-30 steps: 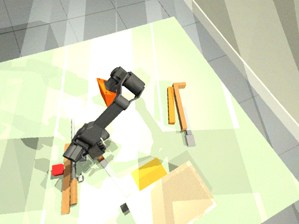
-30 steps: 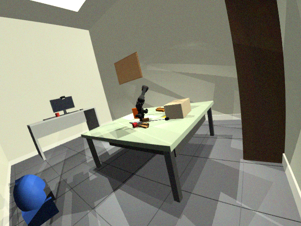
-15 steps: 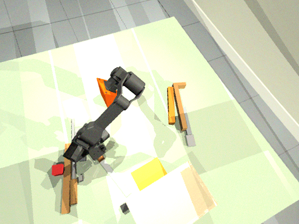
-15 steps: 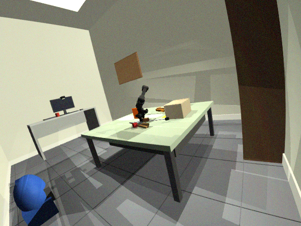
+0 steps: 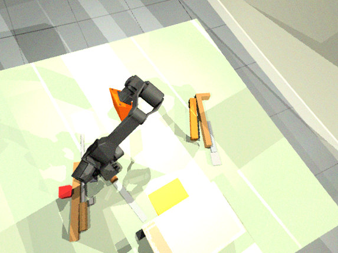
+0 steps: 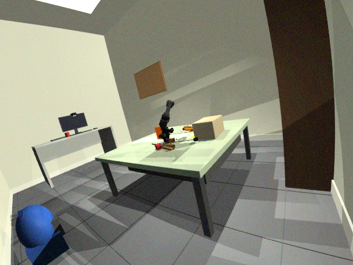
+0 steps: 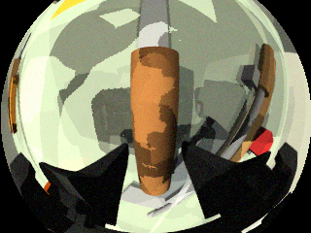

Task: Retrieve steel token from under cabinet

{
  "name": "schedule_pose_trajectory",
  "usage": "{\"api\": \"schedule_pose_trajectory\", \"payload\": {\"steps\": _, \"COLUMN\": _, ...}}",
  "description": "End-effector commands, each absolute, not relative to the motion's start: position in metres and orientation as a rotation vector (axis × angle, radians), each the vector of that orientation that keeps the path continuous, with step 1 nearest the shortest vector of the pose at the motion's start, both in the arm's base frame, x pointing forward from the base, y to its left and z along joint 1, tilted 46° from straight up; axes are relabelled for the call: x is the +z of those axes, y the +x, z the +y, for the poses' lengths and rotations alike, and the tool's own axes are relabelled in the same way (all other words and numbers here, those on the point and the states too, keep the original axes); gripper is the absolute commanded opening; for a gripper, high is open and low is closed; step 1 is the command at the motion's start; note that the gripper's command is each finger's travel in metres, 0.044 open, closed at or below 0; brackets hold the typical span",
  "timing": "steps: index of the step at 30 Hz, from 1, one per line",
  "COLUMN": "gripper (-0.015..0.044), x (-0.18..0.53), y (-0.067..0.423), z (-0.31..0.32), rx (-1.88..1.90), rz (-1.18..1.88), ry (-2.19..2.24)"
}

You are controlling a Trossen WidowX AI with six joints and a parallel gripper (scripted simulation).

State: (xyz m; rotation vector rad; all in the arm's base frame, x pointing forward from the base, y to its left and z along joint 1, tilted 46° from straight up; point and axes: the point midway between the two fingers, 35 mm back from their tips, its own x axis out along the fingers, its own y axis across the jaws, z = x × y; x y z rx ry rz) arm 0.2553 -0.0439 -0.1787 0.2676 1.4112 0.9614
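Wooden-handled tool (image 7: 155, 123) lies between the half-open hand (image 7: 155, 169), 1 red cube (image 5: 64, 191) beside.
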Motion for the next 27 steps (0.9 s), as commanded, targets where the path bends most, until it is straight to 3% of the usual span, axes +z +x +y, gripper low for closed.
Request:
{"api": "schedule_pose_trajectory", "payload": {"steps": 1, "gripper": 0.0223, "x": -0.1786, "y": 0.2554, "z": -0.0442, "rx": 0.961, "rz": 1.412, "ry": 0.266}}
{"api": "schedule_pose_trajectory", "payload": {"steps": 18, "gripper": 0.011, "x": -0.1786, "y": 0.2554, "z": -0.0442, "rx": 0.961, "rz": 1.412, "ry": 0.266}}
{"api": "schedule_pose_trajectory", "payload": {"steps": 22, "gripper": 0.0005, "x": -0.1786, "y": 0.2554, "z": -0.0442, "rx": 0.961, "rz": 1.412, "ry": 0.266}}
{"api": "schedule_pose_trajectory", "payload": {"steps": 27, "gripper": 0.0, "x": -0.178, "y": 0.2577, "z": -0.0432, "rx": 0.966, "rz": 1.41, "ry": 0.261}}
